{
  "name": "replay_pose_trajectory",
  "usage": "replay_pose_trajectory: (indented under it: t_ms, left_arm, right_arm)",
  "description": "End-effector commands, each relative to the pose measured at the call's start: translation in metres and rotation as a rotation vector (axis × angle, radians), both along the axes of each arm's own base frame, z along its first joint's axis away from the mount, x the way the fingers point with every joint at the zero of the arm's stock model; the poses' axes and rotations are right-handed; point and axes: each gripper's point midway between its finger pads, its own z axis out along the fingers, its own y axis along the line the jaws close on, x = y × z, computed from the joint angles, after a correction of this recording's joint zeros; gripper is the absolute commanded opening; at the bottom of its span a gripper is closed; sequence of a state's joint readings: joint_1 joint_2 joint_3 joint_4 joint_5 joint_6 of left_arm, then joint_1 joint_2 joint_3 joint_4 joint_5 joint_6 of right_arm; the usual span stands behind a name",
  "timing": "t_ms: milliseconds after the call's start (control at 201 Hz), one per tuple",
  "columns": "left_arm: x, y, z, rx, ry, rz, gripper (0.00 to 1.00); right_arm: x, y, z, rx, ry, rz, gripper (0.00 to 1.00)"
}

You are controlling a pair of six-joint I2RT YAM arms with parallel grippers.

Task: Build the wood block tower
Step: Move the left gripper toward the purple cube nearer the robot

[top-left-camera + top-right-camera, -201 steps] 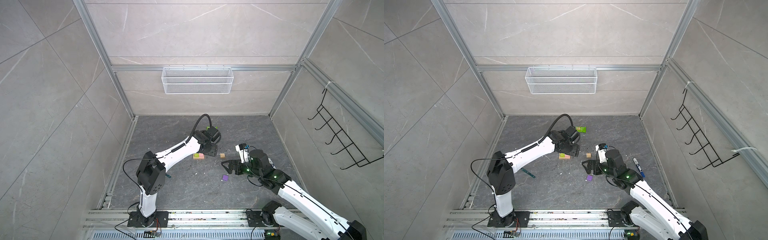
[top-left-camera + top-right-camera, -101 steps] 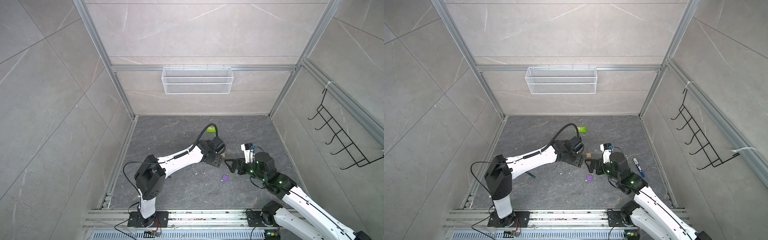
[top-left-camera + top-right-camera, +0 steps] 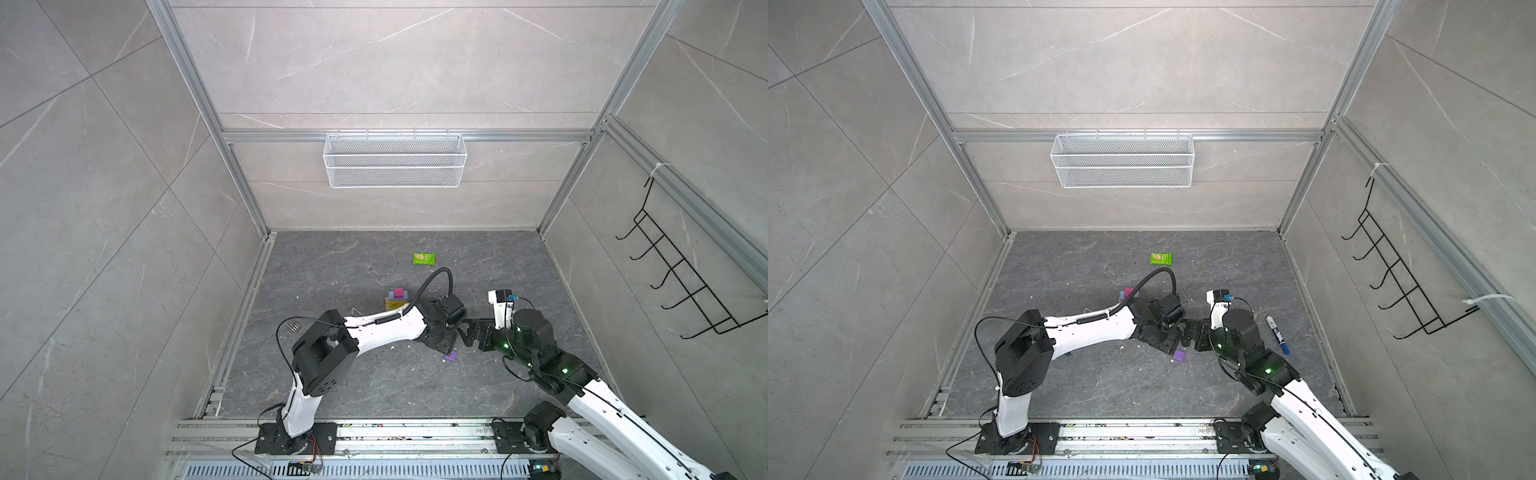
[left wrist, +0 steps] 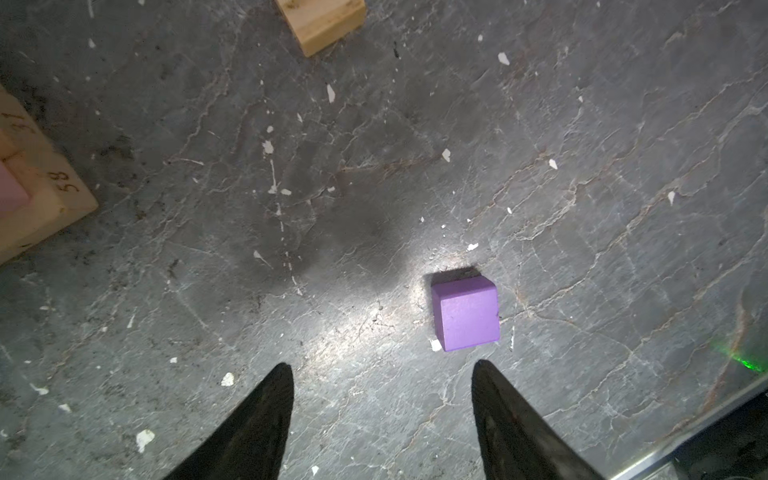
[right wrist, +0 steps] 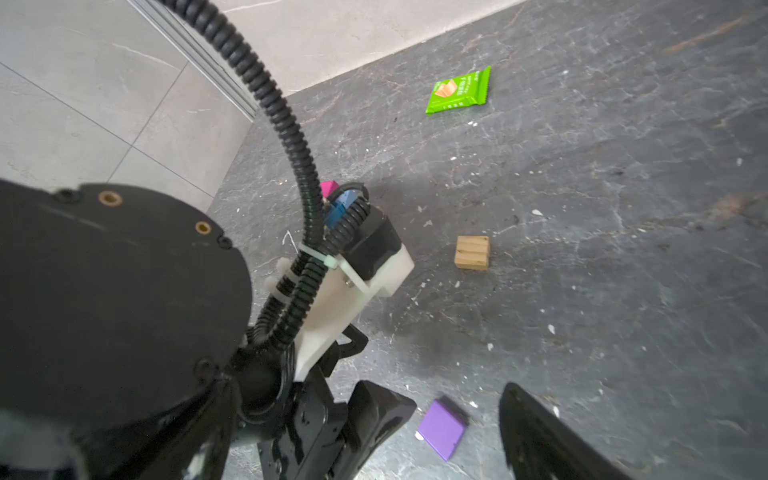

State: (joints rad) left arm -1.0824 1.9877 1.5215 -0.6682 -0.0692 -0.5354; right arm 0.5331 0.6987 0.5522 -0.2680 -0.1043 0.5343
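Observation:
A small purple cube (image 4: 465, 313) lies on the grey floor just ahead of one fingertip of my left gripper (image 4: 380, 365), which is open and empty above it. In both top views the cube (image 3: 450, 356) sits below the two wrists. My right gripper (image 3: 468, 332) is open and empty, close beside the left one. One of its fingers (image 5: 540, 432) stands right of the cube (image 5: 441, 424). A loose tan cube (image 5: 472, 252) rests further back. The tower (image 3: 398, 297) has a magenta cube on top of light blue and yellow blocks. Its tan base (image 4: 41, 199) shows in the left wrist view.
A green snack packet (image 3: 424, 258) lies near the back wall. A blue marker (image 3: 1277, 334) lies right of my right arm. A white wire basket (image 3: 395, 160) hangs on the back wall and a black hook rack (image 3: 681, 286) on the right wall.
My left gripper has swung away from the tower, toward my base and slightly to the right, and now hangs over the purple cube. The tower is uncovered. My right arm has shifted slightly right.

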Motion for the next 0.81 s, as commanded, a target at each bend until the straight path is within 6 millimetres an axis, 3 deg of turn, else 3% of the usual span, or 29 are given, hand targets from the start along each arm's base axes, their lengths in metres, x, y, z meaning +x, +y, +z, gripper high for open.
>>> replay_pose_trajectory:
  t_ms: [0, 334, 568, 802]
  left_arm:
    - [-0.005, -0.018, 0.002, -0.041, 0.008, 0.004, 0.67]
    - [-0.023, -0.041, -0.02, -0.034, 0.053, -0.041, 0.61]
    - [-0.026, -0.039, -0.03, -0.013, 0.063, -0.026, 0.59]
    - [-0.026, -0.037, -0.027, -0.008, 0.07, -0.007, 0.59]
  right_arm:
    - [0.003, -0.004, 0.005, 0.023, -0.022, -0.032, 0.99]
    - [0.001, -0.007, 0.005, 0.024, -0.027, -0.043, 0.99]
    - [-0.001, -0.013, 0.009, 0.023, -0.045, -0.069, 0.99]
    - [-0.009, -0.021, 0.002, -0.019, -0.011, -0.077, 0.99]
